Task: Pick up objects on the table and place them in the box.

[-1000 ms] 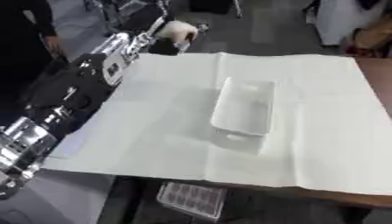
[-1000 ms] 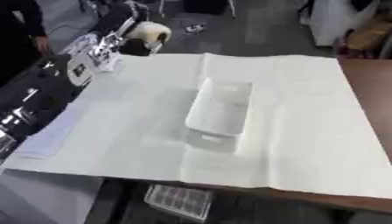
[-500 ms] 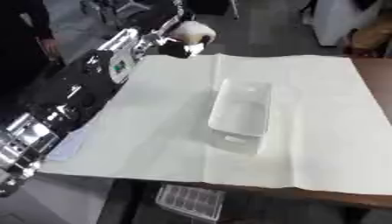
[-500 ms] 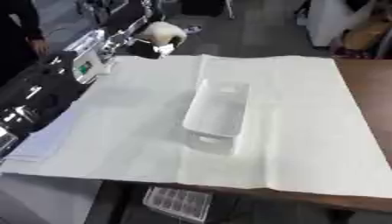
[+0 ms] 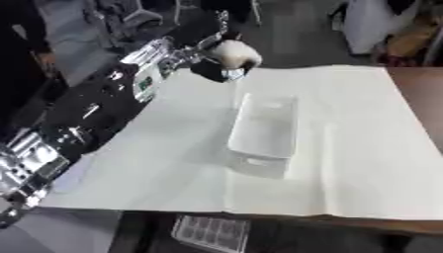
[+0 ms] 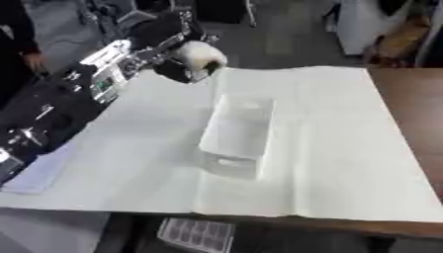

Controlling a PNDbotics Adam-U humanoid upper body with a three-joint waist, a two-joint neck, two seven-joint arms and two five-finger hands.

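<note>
Our left hand (image 5: 212, 69) reaches across the far left corner of the tabletop (image 5: 363, 163), dark fingers curled round a white roll (image 5: 235, 53), which looks like tape, though blur leaves us unsure. We hold the roll up in the air, just beyond the far end of the box (image 5: 264, 132) and a little to its left. That white, open-topped box lies lengthwise on the white cloth (image 5: 155, 163) near the middle, with nothing visible inside. Our black-and-silver left arm (image 5: 78, 123) runs along the cloth's left edge. We see nothing of our right hand.
</note>
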